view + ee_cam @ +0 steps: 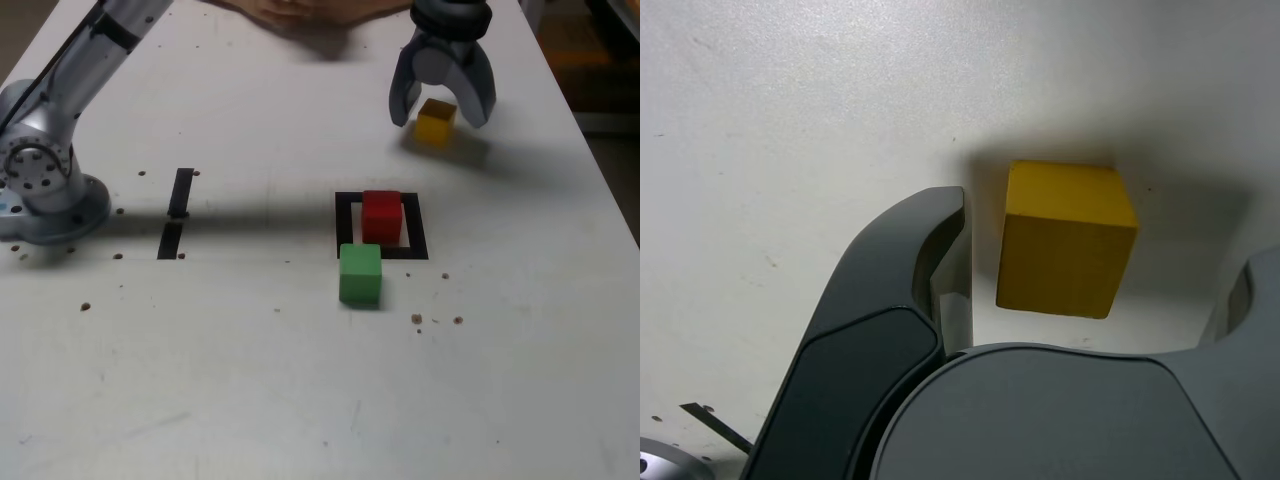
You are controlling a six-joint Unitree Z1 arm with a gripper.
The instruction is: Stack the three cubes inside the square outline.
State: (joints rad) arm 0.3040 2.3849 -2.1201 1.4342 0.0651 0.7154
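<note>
- Green solid cube sat lower centre, touching the black tape square outline, not yet stacked.
- Red solid cube sat inside the outline as base.
- Grey gripper, jaws spread, straddled the yellow solid cube upper right, likely for pickup.

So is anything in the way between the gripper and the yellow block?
No. The gripper is open and the yellow block sits on the table right between its fingers, with small gaps either side in the wrist view. Nothing lies between them. The red block and green block are well away.
</note>
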